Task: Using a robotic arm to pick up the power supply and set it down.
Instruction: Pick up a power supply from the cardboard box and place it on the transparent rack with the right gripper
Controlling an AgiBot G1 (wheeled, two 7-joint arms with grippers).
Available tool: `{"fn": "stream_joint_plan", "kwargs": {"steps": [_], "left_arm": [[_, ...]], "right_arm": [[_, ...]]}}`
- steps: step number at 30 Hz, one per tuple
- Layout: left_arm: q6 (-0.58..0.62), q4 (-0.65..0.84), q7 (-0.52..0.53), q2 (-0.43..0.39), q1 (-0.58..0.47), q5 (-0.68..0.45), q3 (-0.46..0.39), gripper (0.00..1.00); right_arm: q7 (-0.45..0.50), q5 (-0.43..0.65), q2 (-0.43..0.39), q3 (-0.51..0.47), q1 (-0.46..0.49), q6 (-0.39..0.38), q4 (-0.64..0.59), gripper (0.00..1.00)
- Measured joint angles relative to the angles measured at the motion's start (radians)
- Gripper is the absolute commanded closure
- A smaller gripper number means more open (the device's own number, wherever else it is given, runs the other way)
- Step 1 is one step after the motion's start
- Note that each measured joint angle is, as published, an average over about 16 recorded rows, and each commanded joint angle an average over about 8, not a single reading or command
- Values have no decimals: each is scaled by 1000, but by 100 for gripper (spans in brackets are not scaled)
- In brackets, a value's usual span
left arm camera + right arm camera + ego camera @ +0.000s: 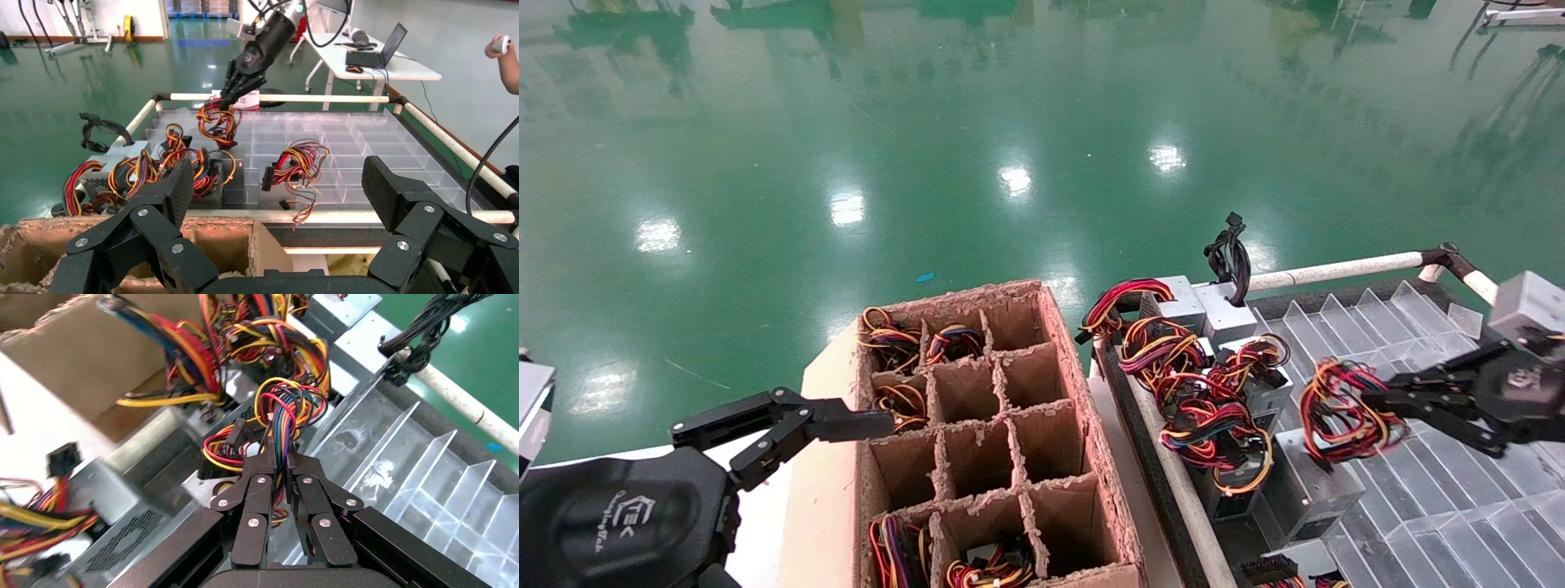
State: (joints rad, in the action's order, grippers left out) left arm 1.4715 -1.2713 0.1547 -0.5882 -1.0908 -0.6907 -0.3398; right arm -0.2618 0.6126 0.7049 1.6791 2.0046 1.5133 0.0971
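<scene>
while the left tool [789, 429] hangs spread, the right tool [280, 460] pinches the power supply's wires [284, 410].

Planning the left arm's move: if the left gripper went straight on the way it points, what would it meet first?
Likely the cardboard grid box: the open left gripper points at its near wall, fingertips about level with the rim. Depth is unclear, so it might skim over the top.

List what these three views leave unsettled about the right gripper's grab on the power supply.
- Right gripper pinches the wire bundle; the right wrist view hides which grey box the wires belong to.
- Head view: the bundle covers the fingertips, so whether a box is lifted cannot be told.
- Left wrist view: too far off to show it.
- Left gripper waits beside the cardboard box.
</scene>
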Motion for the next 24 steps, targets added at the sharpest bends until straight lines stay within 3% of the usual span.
{"fn": "stream_joint_plan", "kwargs": {"steps": [2,3,9,11,24], "left_arm": [[0,0,0,0,0,0,0,0],[0,0,0,0,0,0,0,0],[0,0,0,0,0,0,0,0],[0,0,0,0,0,0,0,0],[0,0,0,0,0,0,0,0]], "right_arm": [[-4,-8,11,-5,-11,-7,-12,99],[-6,-11,16,-7,-16,-10,-17,92],[-15,-27,38,-17,-36,-20,-39,17],[-16,-30,42,-18,-39,-20,-42,0],[11,-14,57,-9,17,2,-33,0]]}}
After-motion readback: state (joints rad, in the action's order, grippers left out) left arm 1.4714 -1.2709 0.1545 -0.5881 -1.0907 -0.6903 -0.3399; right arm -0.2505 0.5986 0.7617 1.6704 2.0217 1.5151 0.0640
